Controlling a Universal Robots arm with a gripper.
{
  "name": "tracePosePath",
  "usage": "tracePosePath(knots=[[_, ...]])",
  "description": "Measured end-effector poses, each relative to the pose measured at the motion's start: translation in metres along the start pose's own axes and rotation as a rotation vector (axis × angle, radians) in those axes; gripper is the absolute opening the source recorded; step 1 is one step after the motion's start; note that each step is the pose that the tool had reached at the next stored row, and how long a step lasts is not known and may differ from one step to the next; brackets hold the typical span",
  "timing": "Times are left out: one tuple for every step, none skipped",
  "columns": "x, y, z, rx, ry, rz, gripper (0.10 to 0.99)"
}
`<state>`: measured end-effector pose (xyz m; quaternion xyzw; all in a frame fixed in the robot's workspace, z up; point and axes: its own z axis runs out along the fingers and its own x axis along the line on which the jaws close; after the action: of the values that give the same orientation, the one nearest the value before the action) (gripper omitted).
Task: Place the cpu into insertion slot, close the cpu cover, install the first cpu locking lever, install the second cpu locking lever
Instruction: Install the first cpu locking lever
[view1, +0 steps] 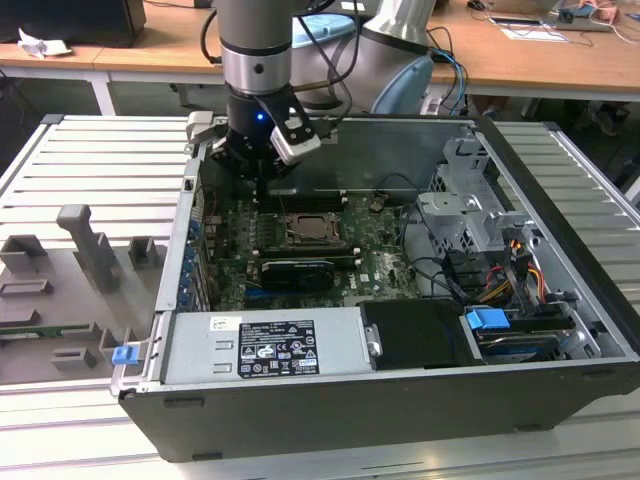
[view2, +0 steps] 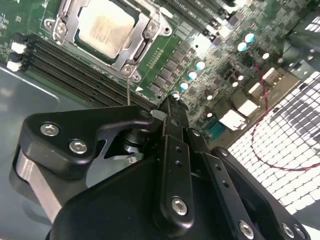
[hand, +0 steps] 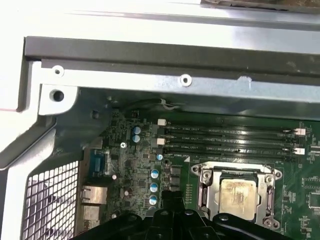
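The gripper (view2: 172, 104), pinched closed on nothing, hangs near a corner of the cpu cover (view2: 146, 31), which frames the seated cpu (view2: 106, 27), likely a light, stiff, fragile chip best held by opposite edges.

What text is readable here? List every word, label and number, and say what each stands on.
Nothing here can be read for certain.
White label on the power supply: lines of print and symbols, too small to read.
Top of the cpu: faint markings, blurred.
Memory slots: small printed strips, too small to read.
Motherboard: white lettering, too small to read.
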<state>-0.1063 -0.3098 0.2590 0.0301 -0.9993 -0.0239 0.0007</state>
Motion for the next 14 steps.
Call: tracePosePath(knots=[[-0.0003,0.0018,0.0006,0.0,-0.0001,0.0,0.106],[-0.0006,0.0041,0.0011,0.0,-0.0001,0.001,0.106],[-0.001,0.0062,0.0015,0.0,-0.0001,0.001,0.106],[-0.0013,0.0083,0.0018,0.0,-0.0001,0.001,0.106],[-0.0018,0.0097,0.0021,0.0,-0.0001,0.002,0.106],[-0.0024,0.011,0.0022,0.0,-0.0001,0.002,0.106],[-0.0033,0.0123,0.0024,0.0,0.0,0.002,0.106],[-0.0061,0.014,0.0027,0.0,0.0,0.002,0.106],[-0.0101,0.0151,0.0029,0.0,-0.0001,0.002,0.106],[-0.0122,0.0157,0.0031,0.001,-0.0001,0.002,0.106],[-0.014,0.0162,0.0032,0.001,-0.0001,0.002,0.106],[-0.0177,0.0167,0.0036,0.001,0.0,0.002,0.106],[-0.0191,0.0166,0.004,0.001,-0.0002,0.002,0.106],[-0.0206,0.0166,0.0043,0.001,-0.0001,0.002,0.106]])
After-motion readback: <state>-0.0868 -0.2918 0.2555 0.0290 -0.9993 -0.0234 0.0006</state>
